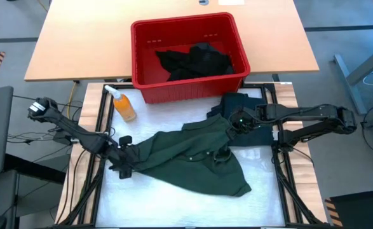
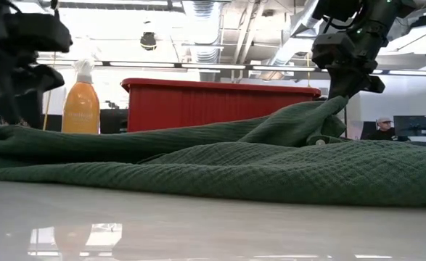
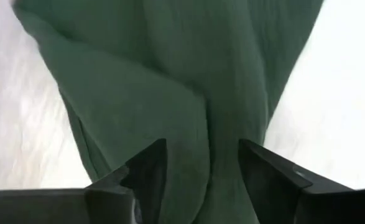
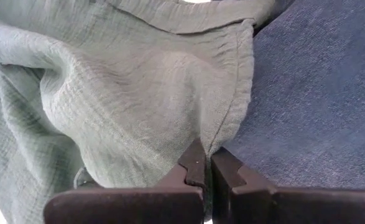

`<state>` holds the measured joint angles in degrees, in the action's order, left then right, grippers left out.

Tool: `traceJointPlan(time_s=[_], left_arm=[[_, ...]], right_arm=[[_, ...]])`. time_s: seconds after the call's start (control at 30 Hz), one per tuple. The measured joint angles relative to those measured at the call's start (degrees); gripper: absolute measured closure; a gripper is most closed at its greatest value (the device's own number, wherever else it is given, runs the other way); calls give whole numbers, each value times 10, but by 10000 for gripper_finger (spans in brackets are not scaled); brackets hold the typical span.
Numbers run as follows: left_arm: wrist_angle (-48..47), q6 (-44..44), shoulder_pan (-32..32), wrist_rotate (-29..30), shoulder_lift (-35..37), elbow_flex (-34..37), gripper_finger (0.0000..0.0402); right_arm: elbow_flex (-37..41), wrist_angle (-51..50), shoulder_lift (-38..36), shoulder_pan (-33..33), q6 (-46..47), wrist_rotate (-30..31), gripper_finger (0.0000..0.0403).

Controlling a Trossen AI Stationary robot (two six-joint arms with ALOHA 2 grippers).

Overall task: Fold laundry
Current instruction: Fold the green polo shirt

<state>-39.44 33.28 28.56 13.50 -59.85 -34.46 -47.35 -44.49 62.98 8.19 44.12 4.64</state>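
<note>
A dark green shirt (image 1: 192, 159) lies spread and rumpled across the middle of a white bench (image 1: 262, 197). Bare white surface shows along the near edge and at both near corners.

The left hand (image 1: 124, 166) sits low at the shirt's left end. In its wrist view the two fingers (image 3: 146, 174) stand apart, with a gathered fold of green cloth running between them; whether they press on the cloth cannot be told.

The right hand (image 1: 234, 124) is at the shirt's far right part, clenched on an edge of the green cloth and lifting it into a peak above the bench. Its fingertips (image 4: 198, 163) meet tightly on the hem.

A darker blue-black garment (image 1: 244, 103) lies flat beneath and beyond the right hand, just in front of a red bin (image 1: 143, 57). The bin stands at the far edge of the bench, against a tan table (image 1: 65, 44), and holds a crumpled black garment (image 1: 196, 60).

An orange spray bottle (image 1: 122, 105) stands near the bin's left front corner, apart from the shirt.
</note>
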Motion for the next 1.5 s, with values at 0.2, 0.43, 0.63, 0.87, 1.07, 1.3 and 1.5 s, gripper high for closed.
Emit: traceJointPlan(time_s=[0.2,0.43,0.63,0.87,1.07,1.3,1.5], left_arm=[[-68,-10,0,-21,-6,0,215],[-101,-28,0,-27,-5,0,230],[-157,-41,0,-75,-5,0,231],[-142,-52,0,-64,-11,0,231],[-116,-40,0,-58,-66,0,231],[-101,34,0,28,-123,-6,293],[-102,49,1,70,-108,-38,395]], right_arm=[[0,0,0,-10,5,-1,382],[0,0,0,-19,5,-2,382],[0,0,0,-19,5,-2,382],[0,0,0,-18,5,-2,382],[0,0,0,-18,5,-2,382],[0,0,0,-18,5,-2,382],[0,-5,0,-18,9,-15,382]])
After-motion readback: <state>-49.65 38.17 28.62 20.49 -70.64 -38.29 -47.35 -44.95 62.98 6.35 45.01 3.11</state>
